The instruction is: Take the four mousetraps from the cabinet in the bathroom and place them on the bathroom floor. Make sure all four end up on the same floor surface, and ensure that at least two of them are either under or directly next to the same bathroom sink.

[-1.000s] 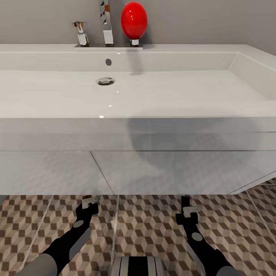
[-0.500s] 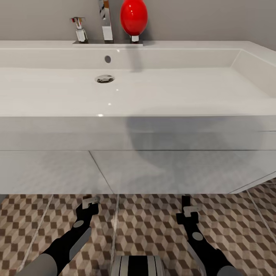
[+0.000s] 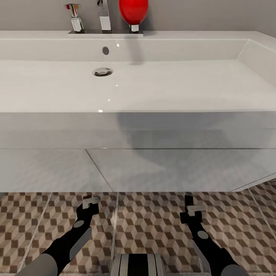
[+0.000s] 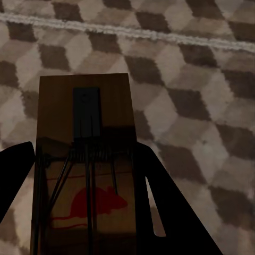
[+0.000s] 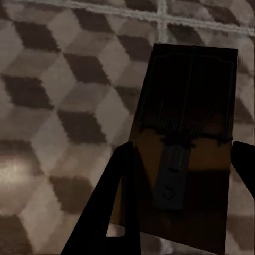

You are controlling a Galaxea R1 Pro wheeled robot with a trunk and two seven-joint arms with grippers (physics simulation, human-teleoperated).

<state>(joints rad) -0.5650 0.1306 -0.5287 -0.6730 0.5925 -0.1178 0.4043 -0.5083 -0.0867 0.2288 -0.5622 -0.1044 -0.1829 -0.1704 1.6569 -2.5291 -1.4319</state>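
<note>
Each of my grippers holds one mousetrap low over the bathroom floor [image 3: 153, 226], just in front of the bathroom sink [image 3: 161, 130]. In the head view the left gripper [image 3: 89, 204] and right gripper [image 3: 190, 207] hover near the vanity's lower edge. The left wrist view has my left gripper [image 4: 85, 164] shut on a brown mousetrap [image 4: 85, 117] with a red mouse print and dark spring wires. My right gripper [image 5: 183, 159] is shut on another mousetrap [image 5: 188, 95], seen dark in shadow. The cabinet is out of view.
The wide white basin has a drain [image 3: 102, 71], a chrome tap [image 3: 104, 17] and a red egg-shaped object [image 3: 133, 9] on its back ledge. The vanity front overhangs the patterned tiles. My own base [image 3: 138, 265] sits at the bottom edge between the arms.
The whole head view has shifted, so the sink and tap sit higher in the picture. Both grippers keep their mousetraps and stay almost in place; the right one sits slightly further right.
</note>
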